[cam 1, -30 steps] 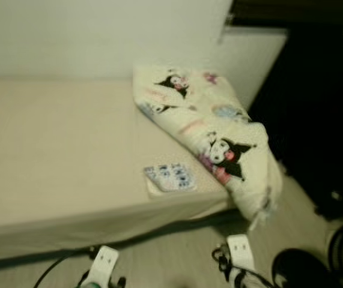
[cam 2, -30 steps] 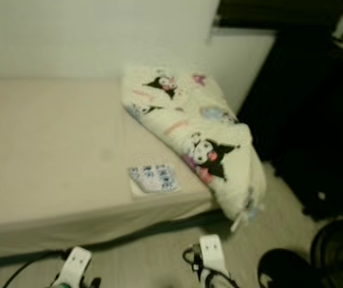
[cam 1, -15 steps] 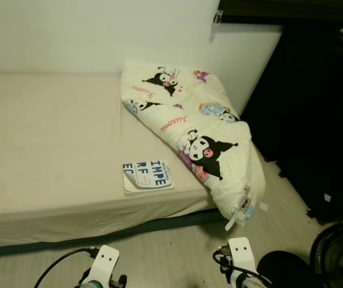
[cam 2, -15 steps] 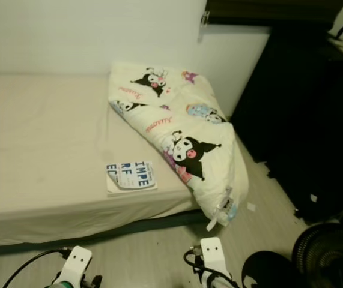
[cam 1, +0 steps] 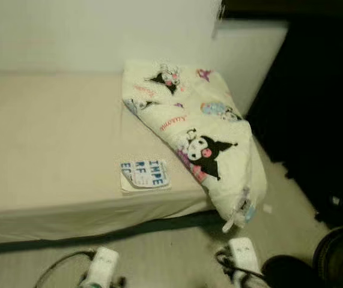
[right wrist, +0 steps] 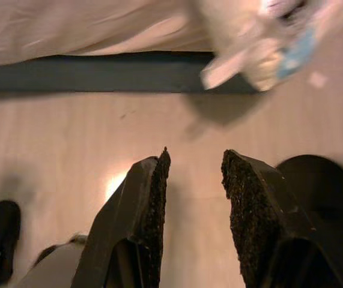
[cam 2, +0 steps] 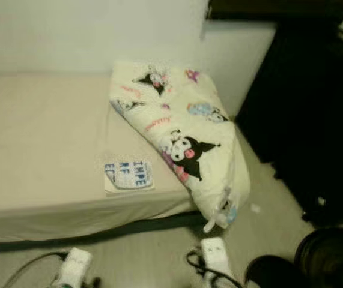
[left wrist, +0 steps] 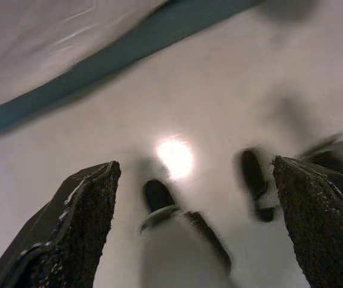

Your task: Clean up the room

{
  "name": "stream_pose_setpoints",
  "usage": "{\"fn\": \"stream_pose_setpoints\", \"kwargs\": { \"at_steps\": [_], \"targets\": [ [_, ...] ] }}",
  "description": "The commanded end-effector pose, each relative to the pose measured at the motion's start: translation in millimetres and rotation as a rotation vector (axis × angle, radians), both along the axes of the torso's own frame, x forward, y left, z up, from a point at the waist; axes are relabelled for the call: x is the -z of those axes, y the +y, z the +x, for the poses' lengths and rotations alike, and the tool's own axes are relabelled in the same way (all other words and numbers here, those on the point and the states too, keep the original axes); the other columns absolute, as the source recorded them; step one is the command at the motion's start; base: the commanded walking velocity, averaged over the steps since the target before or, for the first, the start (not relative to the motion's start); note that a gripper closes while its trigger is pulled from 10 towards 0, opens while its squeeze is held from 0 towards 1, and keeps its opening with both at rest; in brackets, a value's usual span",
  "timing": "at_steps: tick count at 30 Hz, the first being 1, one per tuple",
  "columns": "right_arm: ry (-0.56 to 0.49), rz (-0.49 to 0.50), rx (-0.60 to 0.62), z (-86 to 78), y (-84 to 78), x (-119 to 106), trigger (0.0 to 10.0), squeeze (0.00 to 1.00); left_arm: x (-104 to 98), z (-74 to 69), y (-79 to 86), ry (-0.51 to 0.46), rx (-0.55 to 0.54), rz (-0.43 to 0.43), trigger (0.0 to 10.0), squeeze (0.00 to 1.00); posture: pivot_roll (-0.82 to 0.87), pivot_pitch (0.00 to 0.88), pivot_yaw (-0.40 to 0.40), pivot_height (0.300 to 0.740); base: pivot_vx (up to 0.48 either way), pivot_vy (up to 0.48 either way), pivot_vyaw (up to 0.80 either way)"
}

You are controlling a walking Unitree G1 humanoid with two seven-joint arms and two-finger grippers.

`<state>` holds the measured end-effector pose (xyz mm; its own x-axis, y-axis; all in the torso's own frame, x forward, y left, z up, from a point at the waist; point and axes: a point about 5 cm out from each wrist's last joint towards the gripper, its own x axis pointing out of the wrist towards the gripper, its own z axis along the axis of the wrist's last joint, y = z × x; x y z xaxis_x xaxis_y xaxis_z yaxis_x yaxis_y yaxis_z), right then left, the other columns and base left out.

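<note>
A beige bed (cam 1: 45,138) fills the left of the eye views. A folded cream duvet (cam 1: 198,129) printed with cartoon figures lies across its right end, one corner hanging over the edge toward the floor (right wrist: 261,36). A thin book (cam 1: 145,174) with blue letters rests on the sheet near the front edge. Both arms hang low over the floor in front of the bed. My left gripper (left wrist: 195,174) is wide open over bare floor. My right gripper (right wrist: 195,159) is open by a narrow gap with nothing in it, below the hanging duvet corner.
Dark furniture (cam 1: 321,108) stands along the right side. A black round fan base (cam 1: 339,258) sits on the floor at the lower right, close to my right arm. A cable (cam 1: 57,264) trails by my left arm. A dark strip (right wrist: 87,72) runs under the bed.
The whole picture has shifted and blurred slightly, so the camera moved. Duvet and book lie as before on the bed. Both arms still hang low.
</note>
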<state>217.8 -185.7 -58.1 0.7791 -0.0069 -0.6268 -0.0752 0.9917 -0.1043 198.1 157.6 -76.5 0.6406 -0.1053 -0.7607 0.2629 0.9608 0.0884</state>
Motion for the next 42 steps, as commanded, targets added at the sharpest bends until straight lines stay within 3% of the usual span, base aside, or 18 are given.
{"fn": "stream_pose_setpoints", "kwargs": {
  "at_steps": [1, 8, 22, 35, 42],
  "targets": [
    [0.025, -0.002, 0.004, -5.7, -0.4, 3.8, 10.0, 0.00, 3.0, -5.7, 5.3, 0.023, -0.007, 0.012, 10.0, 0.00, -0.05, 0.000, -0.026, 0.740, 0.000, -0.386, 0.00],
    [0.024, -0.001, 0.007, -5.0, -0.4, 3.6, 10.0, 0.00, 3.1, -5.5, 6.8, 0.028, -0.039, 0.009, 10.0, 0.00, -0.05, 0.000, -0.024, 0.740, 0.000, -0.268, 0.00],
    [0.022, 0.001, 0.008, -4.1, 0.1, 3.1, 10.0, 0.00, 2.4, -3.8, 8.9, 0.028, -0.063, 0.006, 10.0, 0.00, -0.05, 0.000, -0.022, 0.740, 0.000, 0.432, 0.00],
    [0.016, -0.003, 0.000, -3.0, 0.7, 2.3, 10.0, 0.00, 1.3, -2.2, 8.0, 0.015, -0.040, 0.015, 10.0, 0.00, -0.06, 0.000, -0.020, 0.740, 0.000, 0.000, 0.00],
    [-0.003, 0.006, 0.006, -1.9, 0.9, 1.0, 10.0, 0.00, 0.5, -1.1, 8.0, 0.002, -0.031, 0.025, 10.0, 0.00, -0.06, 0.000, -0.019, 0.740, 0.461, 0.000, 0.00]
  ]
}}
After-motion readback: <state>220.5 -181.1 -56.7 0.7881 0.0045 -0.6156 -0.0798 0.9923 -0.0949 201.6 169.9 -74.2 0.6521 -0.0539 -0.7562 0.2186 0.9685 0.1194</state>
